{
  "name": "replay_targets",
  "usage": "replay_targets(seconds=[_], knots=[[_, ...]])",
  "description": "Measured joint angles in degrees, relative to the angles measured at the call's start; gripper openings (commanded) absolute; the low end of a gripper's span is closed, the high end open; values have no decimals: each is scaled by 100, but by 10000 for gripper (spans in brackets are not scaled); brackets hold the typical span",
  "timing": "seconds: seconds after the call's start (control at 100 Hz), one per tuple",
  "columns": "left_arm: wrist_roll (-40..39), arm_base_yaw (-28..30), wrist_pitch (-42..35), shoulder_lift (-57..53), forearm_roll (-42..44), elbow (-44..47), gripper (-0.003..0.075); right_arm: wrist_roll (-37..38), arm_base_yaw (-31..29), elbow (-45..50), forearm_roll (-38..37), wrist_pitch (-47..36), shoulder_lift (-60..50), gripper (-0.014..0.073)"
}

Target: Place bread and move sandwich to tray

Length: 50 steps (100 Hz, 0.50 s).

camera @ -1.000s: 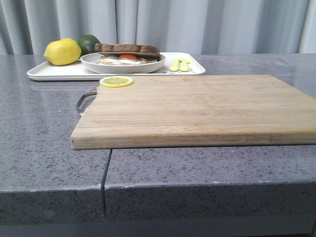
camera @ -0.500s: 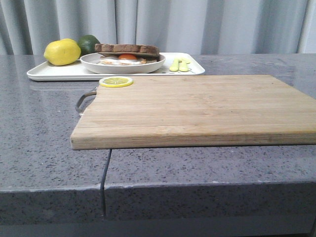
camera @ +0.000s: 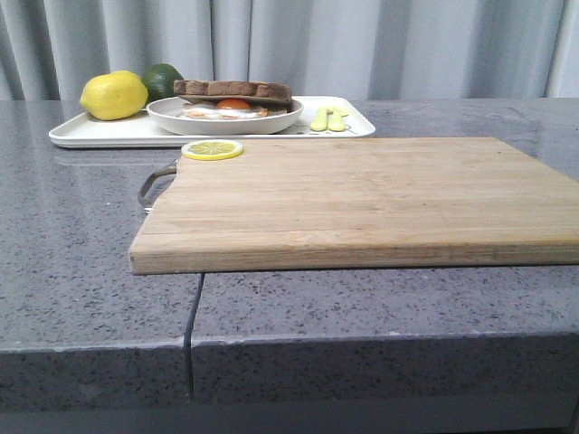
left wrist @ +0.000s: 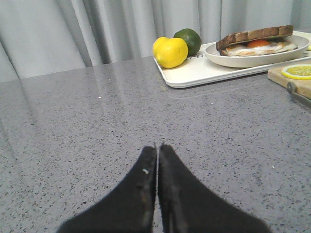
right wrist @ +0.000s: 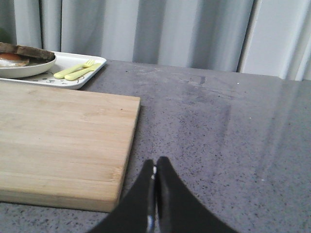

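Observation:
The sandwich (camera: 233,90) rests on a round white plate (camera: 226,124) on the white tray (camera: 99,134) at the back left. Its top bread (camera: 237,88), a brown-crusted slice, lies over the fried egg with its orange yolk. In the left wrist view, my left gripper (left wrist: 158,146) is shut and empty over bare grey counter, well short of the tray (left wrist: 194,77) and the sandwich (left wrist: 255,38). My right gripper (right wrist: 155,160) is shut and empty beside the cutting board's near right corner, far from the plate (right wrist: 24,70). Neither gripper shows in the front view.
A large wooden cutting board (camera: 362,194) with a metal handle (camera: 156,181) fills the counter's middle; a lemon slice (camera: 213,149) sits on its far left corner. On the tray are a lemon (camera: 114,95), a lime (camera: 163,80) and yellow cutlery (camera: 330,117).

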Motion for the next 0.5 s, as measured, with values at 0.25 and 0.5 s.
replay_targets(seconds=[0.25, 0.5], knots=[[0, 0, 0, 0, 0, 0, -20, 0, 0, 0, 0, -49, 0, -67], [0, 0, 0, 0, 0, 0, -20, 0, 0, 0, 0, -49, 0, -67]])
